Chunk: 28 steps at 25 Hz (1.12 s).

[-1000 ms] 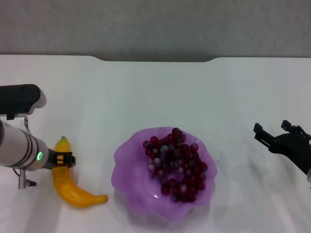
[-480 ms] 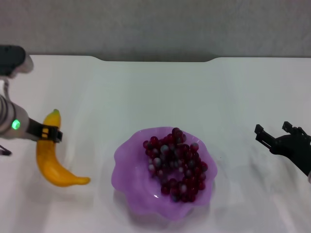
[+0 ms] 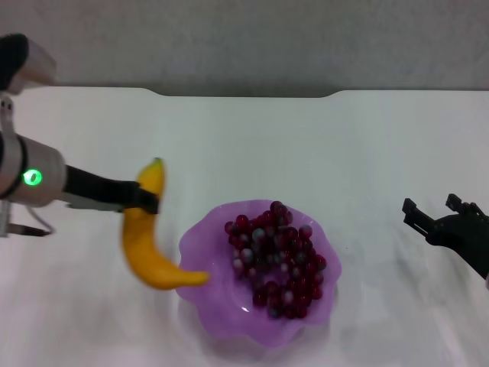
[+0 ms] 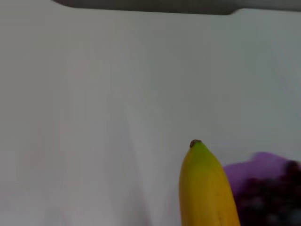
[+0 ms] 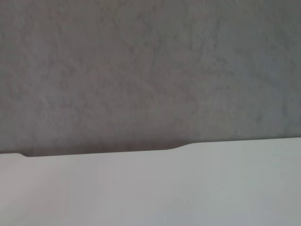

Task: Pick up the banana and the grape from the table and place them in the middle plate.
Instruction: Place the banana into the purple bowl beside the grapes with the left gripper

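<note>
My left gripper (image 3: 145,199) is shut on the yellow banana (image 3: 149,245) and holds it in the air just left of the purple scalloped plate (image 3: 206,306); the banana's lower tip reaches the plate's left rim. The banana's green tip also shows in the left wrist view (image 4: 204,188), with the plate (image 4: 254,165) beside it. The bunch of dark red-purple grapes (image 3: 276,258) lies in the plate. My right gripper (image 3: 435,218) is open and empty, low over the white table (image 3: 252,145) at the right edge.
The table's far edge has a notch (image 3: 244,93) before a grey wall. The right wrist view shows only the table (image 5: 188,188) and the wall.
My left gripper lifted the banana off the table and carried it right, toward the plate. The right arm barely moved.
</note>
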Each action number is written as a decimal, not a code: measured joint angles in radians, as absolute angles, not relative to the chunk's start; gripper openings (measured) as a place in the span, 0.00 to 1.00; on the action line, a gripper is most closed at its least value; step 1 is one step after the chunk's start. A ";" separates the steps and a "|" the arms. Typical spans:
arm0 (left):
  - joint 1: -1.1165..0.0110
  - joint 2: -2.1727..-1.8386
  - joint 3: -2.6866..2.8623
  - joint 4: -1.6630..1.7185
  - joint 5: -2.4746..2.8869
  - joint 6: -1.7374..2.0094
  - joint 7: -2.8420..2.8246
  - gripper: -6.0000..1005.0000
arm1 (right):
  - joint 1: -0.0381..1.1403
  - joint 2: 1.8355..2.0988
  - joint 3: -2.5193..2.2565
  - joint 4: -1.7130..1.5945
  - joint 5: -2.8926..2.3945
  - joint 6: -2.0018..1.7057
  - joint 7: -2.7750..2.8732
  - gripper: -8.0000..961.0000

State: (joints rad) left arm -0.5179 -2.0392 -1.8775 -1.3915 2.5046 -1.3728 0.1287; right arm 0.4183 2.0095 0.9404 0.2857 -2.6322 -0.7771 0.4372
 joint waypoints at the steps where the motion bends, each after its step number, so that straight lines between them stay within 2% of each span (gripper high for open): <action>1: -0.505 -2.042 -1.861 -1.381 2.455 -1.343 0.137 0.51 | 0.419 2.009 0.940 0.287 -2.632 -0.777 0.437 0.94; 7: -0.435 -2.044 -1.761 -1.269 2.152 -1.116 0.249 0.51 | 0.422 2.009 0.938 0.282 -2.632 -0.777 0.437 0.94; 19: -0.301 -2.045 -1.524 -1.227 2.016 -0.792 0.333 0.51 | 0.422 2.010 0.942 0.282 -2.632 -0.777 0.437 0.94; 28: -0.340 -2.045 -1.445 -1.115 1.894 -0.727 0.434 0.51 | 0.424 2.011 0.943 0.282 -2.632 -0.776 0.435 0.94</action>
